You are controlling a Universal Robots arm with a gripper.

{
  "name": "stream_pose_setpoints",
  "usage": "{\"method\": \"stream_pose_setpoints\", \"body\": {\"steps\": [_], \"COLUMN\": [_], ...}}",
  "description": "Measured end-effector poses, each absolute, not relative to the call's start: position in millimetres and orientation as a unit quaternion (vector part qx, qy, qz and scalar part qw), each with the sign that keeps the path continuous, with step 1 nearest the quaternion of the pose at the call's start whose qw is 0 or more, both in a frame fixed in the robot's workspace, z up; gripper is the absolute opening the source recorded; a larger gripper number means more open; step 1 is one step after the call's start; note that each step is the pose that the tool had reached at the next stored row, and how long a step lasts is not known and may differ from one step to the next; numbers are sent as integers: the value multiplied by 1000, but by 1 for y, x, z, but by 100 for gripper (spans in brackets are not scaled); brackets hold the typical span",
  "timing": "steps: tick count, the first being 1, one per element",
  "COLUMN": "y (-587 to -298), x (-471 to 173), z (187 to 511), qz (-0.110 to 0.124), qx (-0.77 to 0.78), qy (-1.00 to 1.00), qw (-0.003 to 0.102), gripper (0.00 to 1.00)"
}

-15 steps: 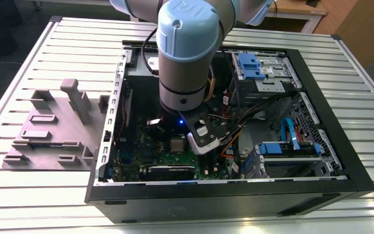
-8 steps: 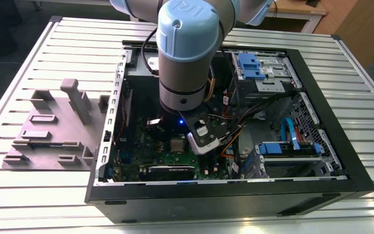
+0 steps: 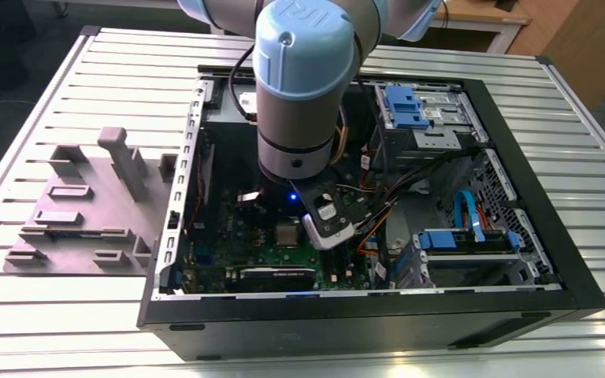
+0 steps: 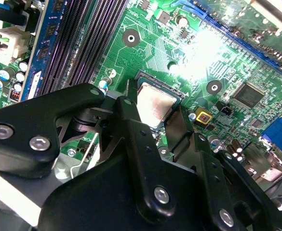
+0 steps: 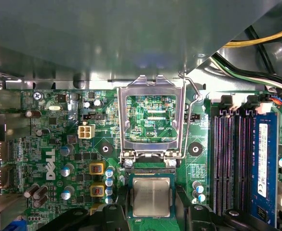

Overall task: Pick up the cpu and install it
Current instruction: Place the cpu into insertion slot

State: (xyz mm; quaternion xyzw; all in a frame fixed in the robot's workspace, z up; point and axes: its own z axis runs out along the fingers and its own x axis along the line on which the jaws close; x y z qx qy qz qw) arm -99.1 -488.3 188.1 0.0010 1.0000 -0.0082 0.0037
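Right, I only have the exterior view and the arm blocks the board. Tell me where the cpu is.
Observer: In both wrist views the cpu lies at the socket, silvery top up, right at the gripper. I can't tell whether it is fully seated.
Operator: Give me the socket's frame.
Observer: The frame is swung open, and the board shows through its window.
Operator: Now the lever.
Observer: The lever is up too, running along the open frame's side.
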Motion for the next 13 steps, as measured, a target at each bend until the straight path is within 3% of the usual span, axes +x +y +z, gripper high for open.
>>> {"method": "stream_pose_setpoints", "body": {"steps": [2, 3, 13], "y": [-488, -488, -488], "x": [-99, -99, -99], "z": [188, 188, 193], "qz": [-8, -8, -8], "qx": [1, 1, 1], "qy": [1000, 1000, 1000], "qw": [4, 4, 4], "gripper": [48, 54, 54]}}
